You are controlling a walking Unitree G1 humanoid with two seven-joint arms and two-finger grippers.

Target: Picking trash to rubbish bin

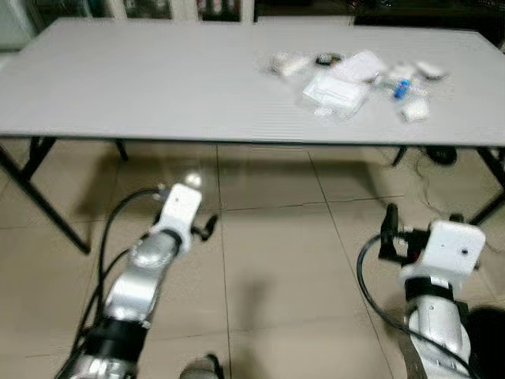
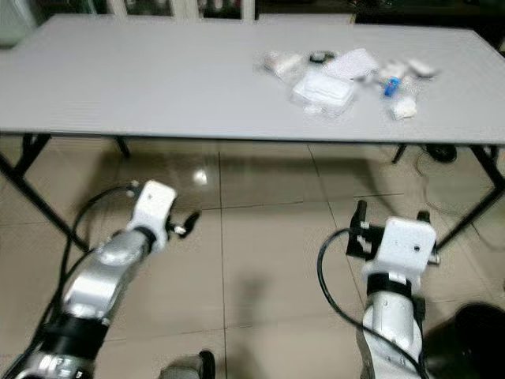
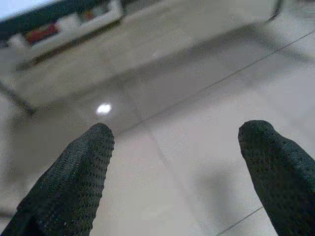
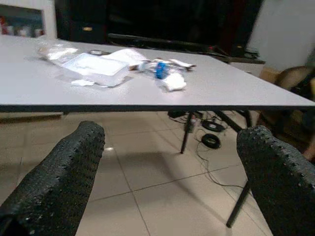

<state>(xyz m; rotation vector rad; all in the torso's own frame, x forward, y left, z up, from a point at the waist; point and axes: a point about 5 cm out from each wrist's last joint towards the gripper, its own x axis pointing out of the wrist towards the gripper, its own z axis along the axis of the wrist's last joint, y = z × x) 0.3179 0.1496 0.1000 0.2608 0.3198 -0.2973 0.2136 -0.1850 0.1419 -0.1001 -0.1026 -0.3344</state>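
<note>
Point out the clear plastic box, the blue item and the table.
clear plastic box (image 1: 335, 91), left eye view, lid centre
blue item (image 4: 159, 69), right wrist view, its middle
table (image 1: 142, 87), left eye view, bare top

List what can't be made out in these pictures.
- Trash pile on the table: head views are blurred, so single pieces apart from a clear tray and a blue bit stay unclear.
- Dark round shape, maybe the bin: cut off by the picture's edge in the right eye view.
- Left pincer and right pincer: both open, finger bases cut off by each wrist view's lower edge.
</note>
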